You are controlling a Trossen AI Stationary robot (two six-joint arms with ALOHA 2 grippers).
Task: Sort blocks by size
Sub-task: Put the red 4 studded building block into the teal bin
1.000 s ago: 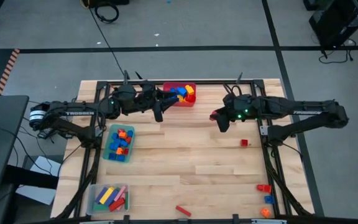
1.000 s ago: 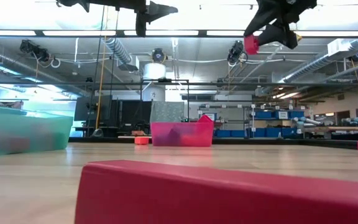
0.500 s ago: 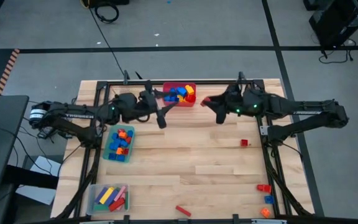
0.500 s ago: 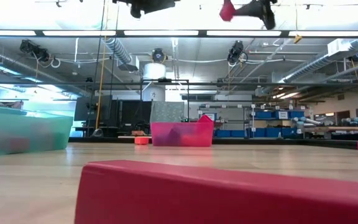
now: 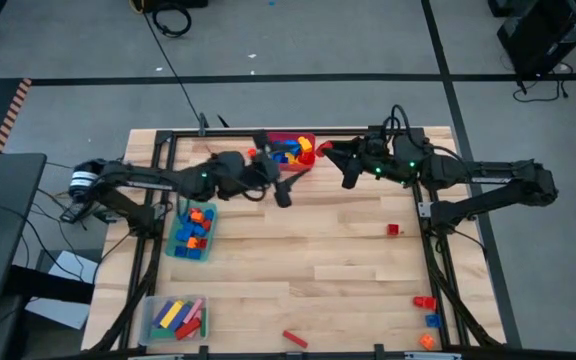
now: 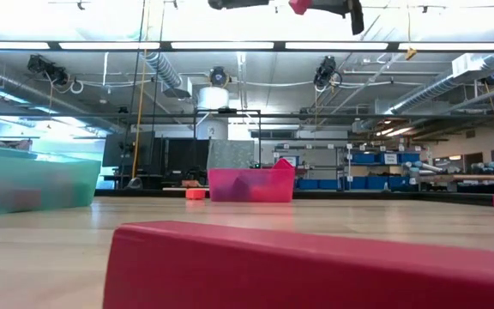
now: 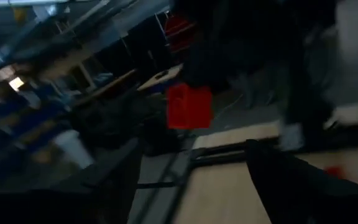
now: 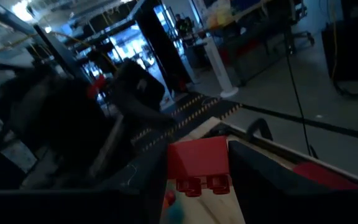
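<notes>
Two dark arms meet at the far edge of the wooden table (image 5: 348, 250), right by the red rectangular plastic bin (image 5: 290, 140). The right end effector (image 5: 325, 152) is clamped on a small red plastic toy brick (image 8: 198, 164), holding it high in the air just beside the bin's right end. In the right wrist view that brick sits pinched between the two dark fingers (image 8: 263, 177), its studded face turned toward the camera; it looks roughly square, so no clear long axis can be told. The low view catches the same red brick (image 6: 299, 5) up at the very top, above the pink-looking bin (image 6: 249, 184).

The left end effector (image 5: 286, 190) hovers just in front of the bin, nothing between its fingers; whether they are spread or closed I cannot tell.

A pile of red, blue, yellow and orange bricks (image 5: 290, 151) fills the bin. A long red plastic bar (image 5: 295, 339) lies near the table's front edge, its long axis slanting across the table. One tiny red cube (image 5: 393, 230) rests alone toward the right. No readable writing shows on any brick.
</notes>
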